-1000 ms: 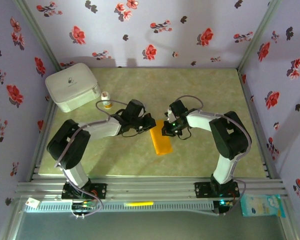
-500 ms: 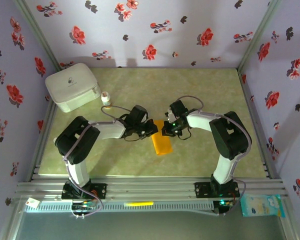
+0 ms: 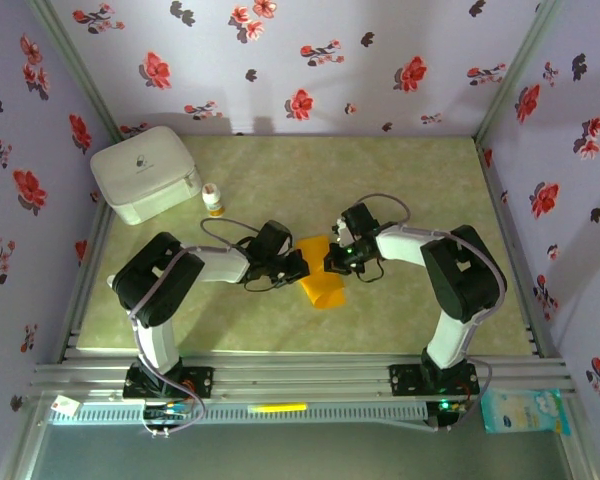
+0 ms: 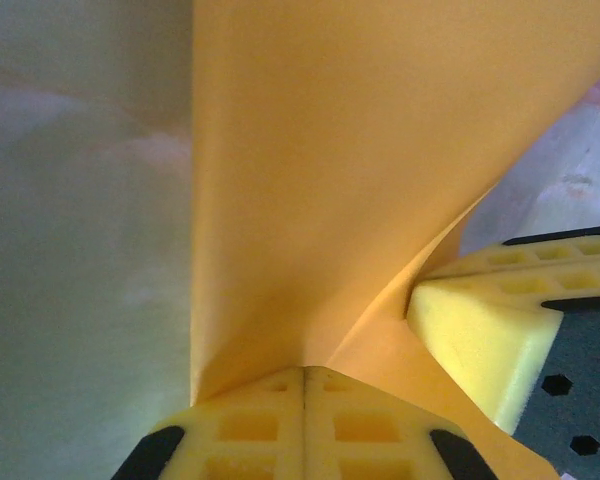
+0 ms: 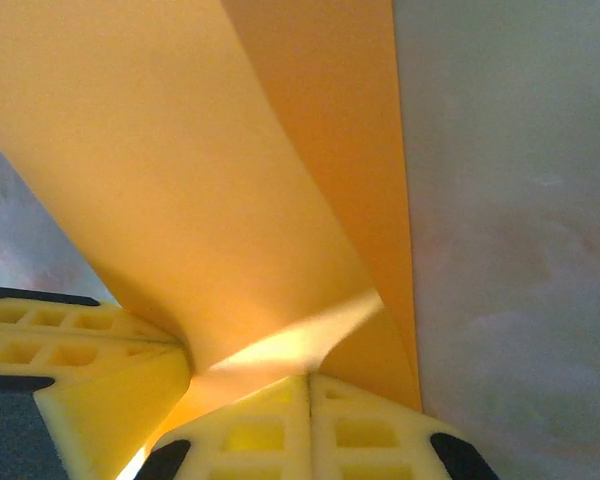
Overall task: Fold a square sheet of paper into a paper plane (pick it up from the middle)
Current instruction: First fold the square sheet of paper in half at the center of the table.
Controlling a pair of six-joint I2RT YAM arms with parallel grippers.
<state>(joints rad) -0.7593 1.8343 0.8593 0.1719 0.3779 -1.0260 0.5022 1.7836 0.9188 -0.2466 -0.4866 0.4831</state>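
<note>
Folding in progress, seen from above and from both wrists. The orange sheet of paper (image 3: 319,284), already a narrow many-layered strip, sits at the middle of the table (image 3: 410,190), between the two arms. Its near end appears to rest on the surface, while its sides are taken up about midway along at the fingertips. The left gripper (image 3: 297,268) has its yellow foam pads pressed together on the paper's left edge. The right gripper (image 3: 332,262) is likewise closed on the right edge, just beside its partner. In the wrist views an upper layer rises from each pinch as a smooth curved flap, with a second layer showing beneath it on the right; no sharp crease has yet formed there. The step in hand is judged to be turning this flap over to make the next fold. To do it well, the two pinches should travel together at equal height, so the thin paper neither twists nor tears between them. Pulling the grippers apart risks a rip; crowding them risks a buckle. The flap's edge should line up with the layer beneath before any downward press sets the crease.
</note>
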